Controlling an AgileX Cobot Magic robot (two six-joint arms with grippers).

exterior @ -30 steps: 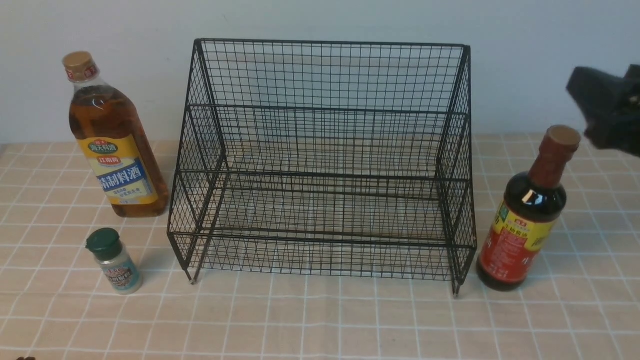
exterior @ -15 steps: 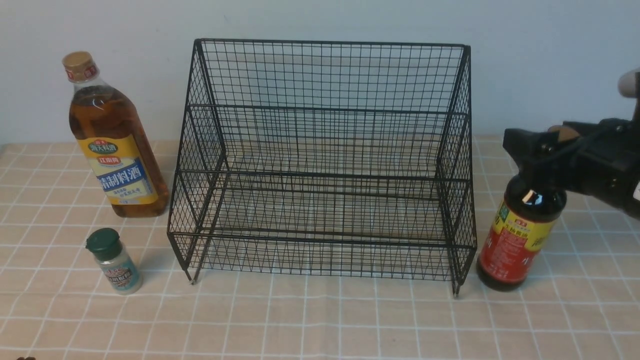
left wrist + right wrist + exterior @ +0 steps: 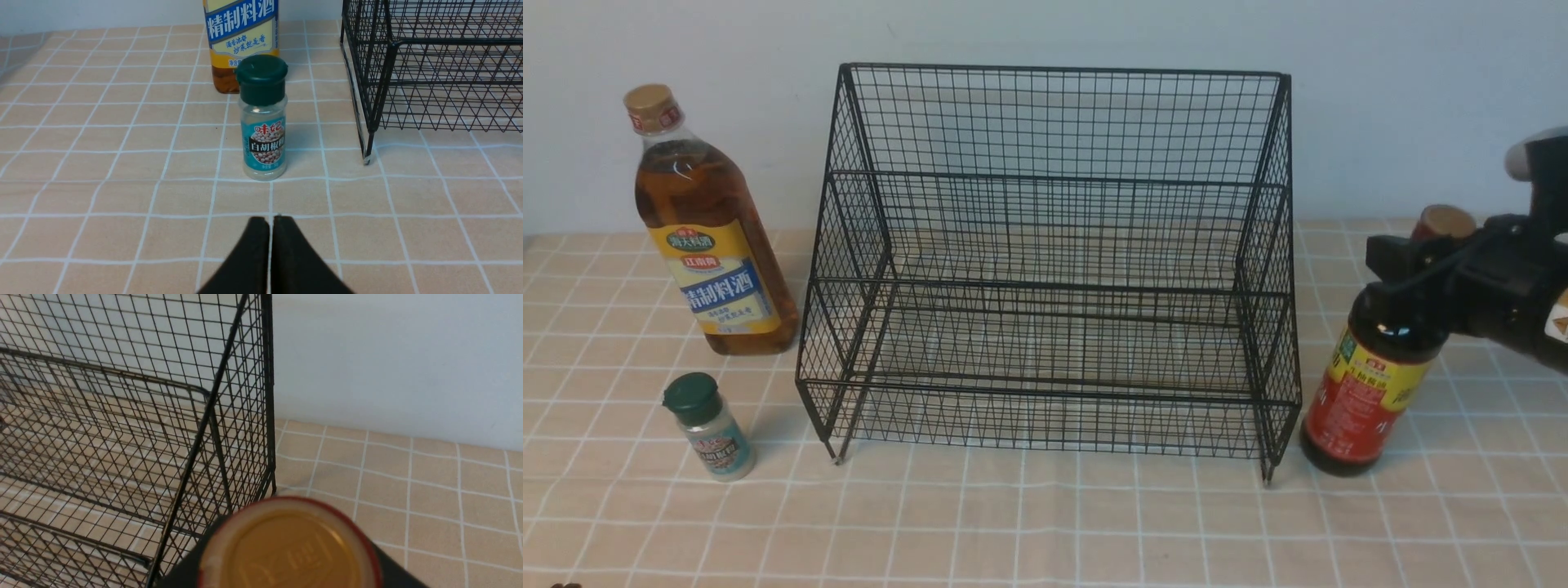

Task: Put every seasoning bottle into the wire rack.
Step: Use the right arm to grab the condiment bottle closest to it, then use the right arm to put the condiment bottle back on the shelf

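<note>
Right tool [image 3: 1414, 260] straddles neck of sauce bottle [image 3: 1368, 392], which stands on bench [image 3: 1045, 523] just right of rack [image 3: 1062, 71]; whether it pinches, cannot tell. Left tool [image 3: 269, 222] pressed together. Risk: tapered neck slips on lift; bottle swings, clips rack side.

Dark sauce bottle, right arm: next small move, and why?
Probably close the right gripper firmly before any lift. Its fingers straddle the neck of the dark sauce bottle, but whether they pinch it cannot be told; the bottle stands on the tablecloth beside the wire rack.
</note>
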